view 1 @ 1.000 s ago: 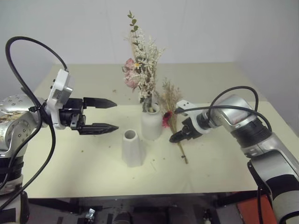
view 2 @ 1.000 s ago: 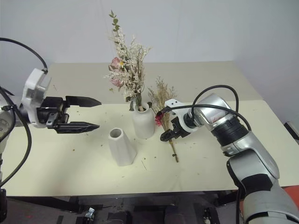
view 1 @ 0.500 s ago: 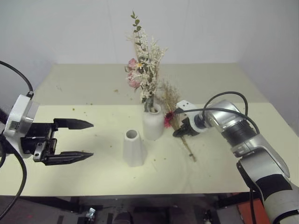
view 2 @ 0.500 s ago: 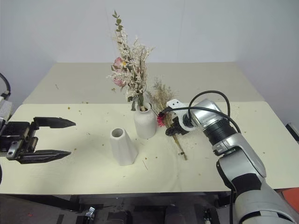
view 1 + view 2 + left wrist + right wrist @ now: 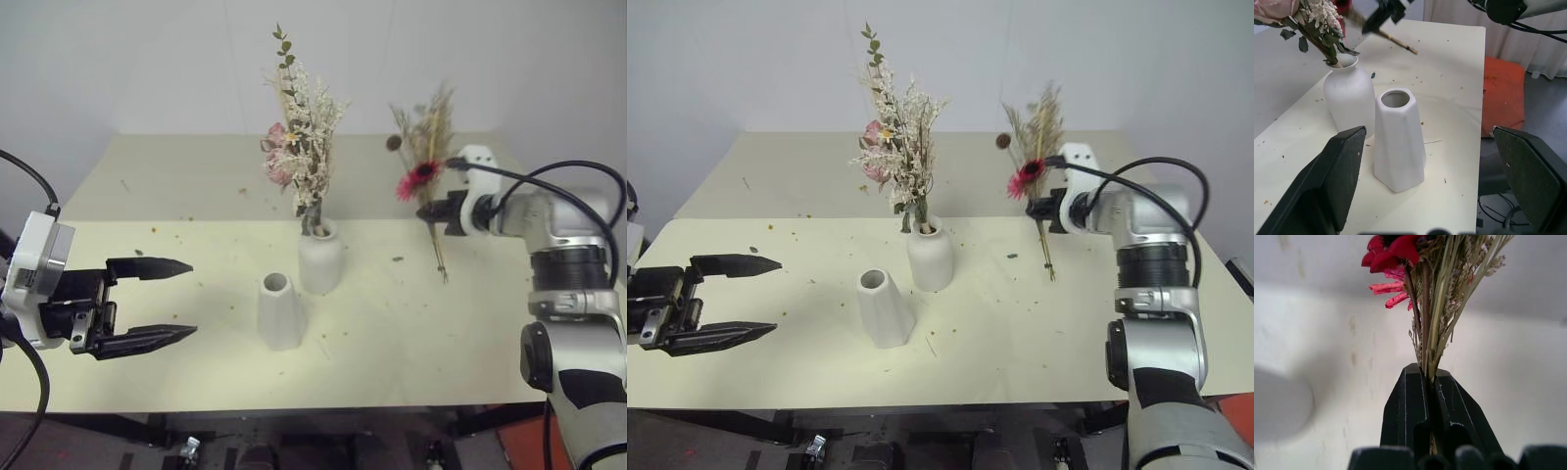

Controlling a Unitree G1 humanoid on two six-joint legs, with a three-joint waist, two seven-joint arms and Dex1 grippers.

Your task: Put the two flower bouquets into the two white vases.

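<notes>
right wrist view shows the right gripper (image 5: 1426, 382) clenched on the stems of the tan bouquet (image 5: 423, 162) (red daisy at its head), held upright above the table (image 5: 470, 323) at the right. the pink bouquet (image 5: 299, 147) stands in the round vase (image 5: 319, 261) at centre. just near-left of it sits the cone vase (image 5: 278, 311), empty. the left gripper (image 5: 167, 304) hangs released at the near left.

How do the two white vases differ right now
The rounded vase has a bottle shape with a narrow neck; the tapered vase is a faceted cone, wider at its base. The rounded vase holds the pink and white bouquet; the tapered vase stands empty. The rounded one sits farther back on the table. Both are matte white and upright.
</notes>
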